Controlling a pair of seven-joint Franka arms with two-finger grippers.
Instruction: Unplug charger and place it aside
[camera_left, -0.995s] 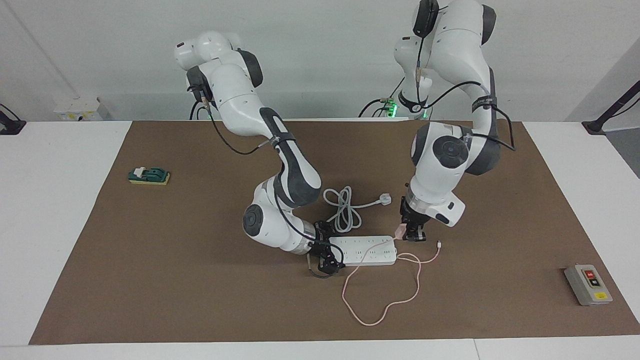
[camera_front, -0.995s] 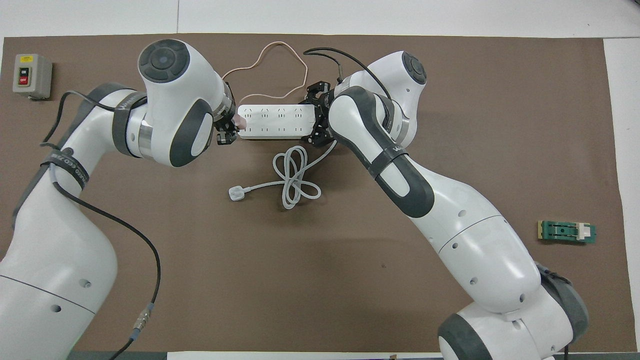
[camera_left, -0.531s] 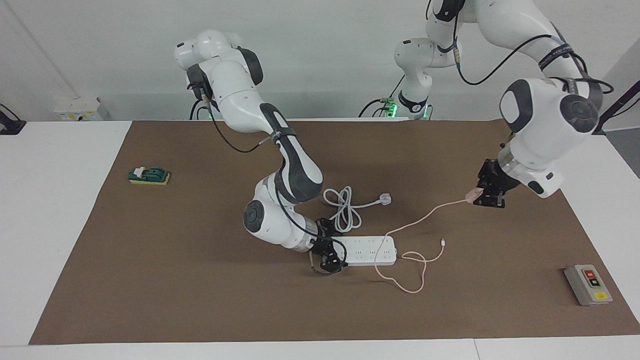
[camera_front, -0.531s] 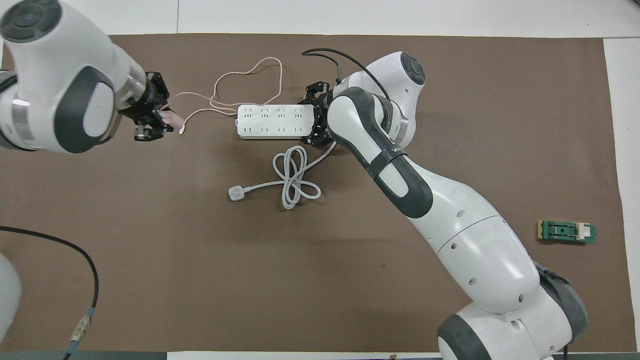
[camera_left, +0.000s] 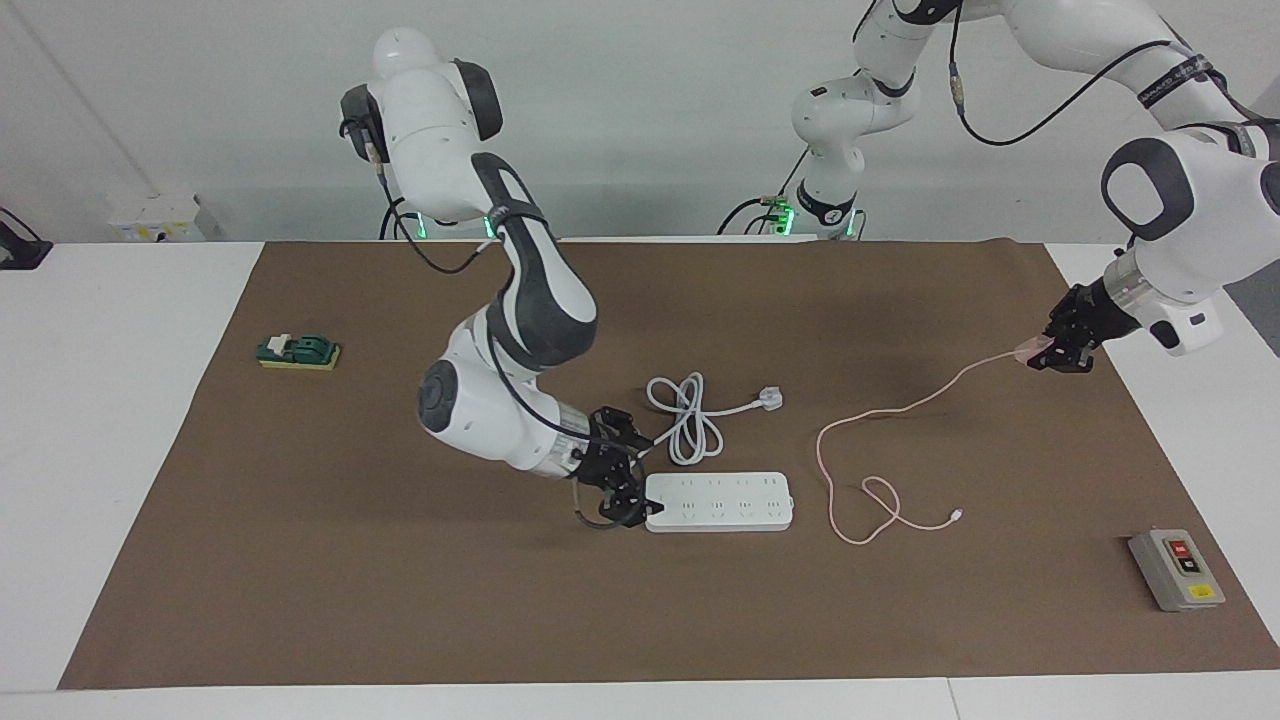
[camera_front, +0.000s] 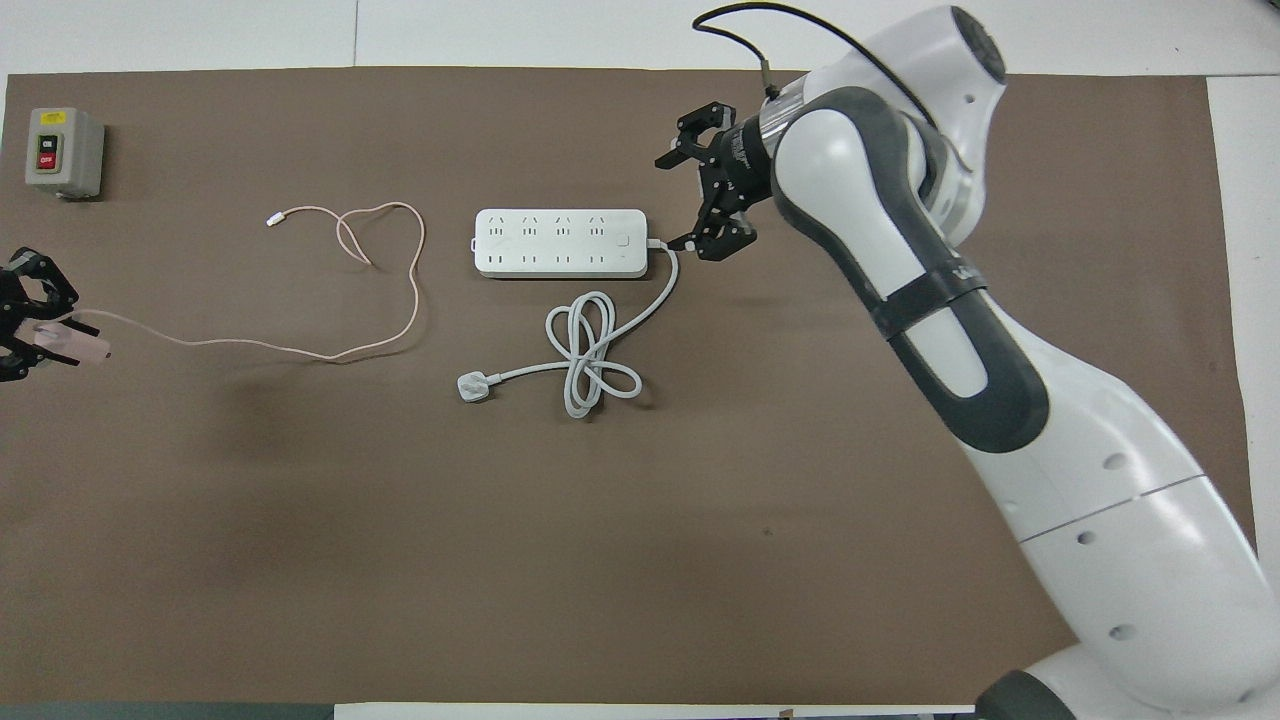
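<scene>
The left pincer (camera_left: 1052, 352), clenched on the charger (camera_left: 1033, 351), should lower onto the surface (camera_left: 1000, 620) before releasing. The right pincer (camera_left: 622, 478) stands released beside the power strip (camera_left: 719, 501).

Bystanders on the brown mat

A white multi-socket power strip (camera_left: 719, 501) lies flat near the middle of the brown mat (camera_left: 400, 600), which covers most of the white table (camera_left: 100, 400). Its thick white cord (camera_left: 686, 418) is coiled in loops just beside it, nearer to the robots, and ends in a small white plug (camera_left: 769, 397) resting on the mat. A grey on/off switch box (camera_left: 1176, 569) sits near the mat's corner at the left arm's end. A green block on a yellow base (camera_left: 298, 352) lies at the right arm's end.
</scene>
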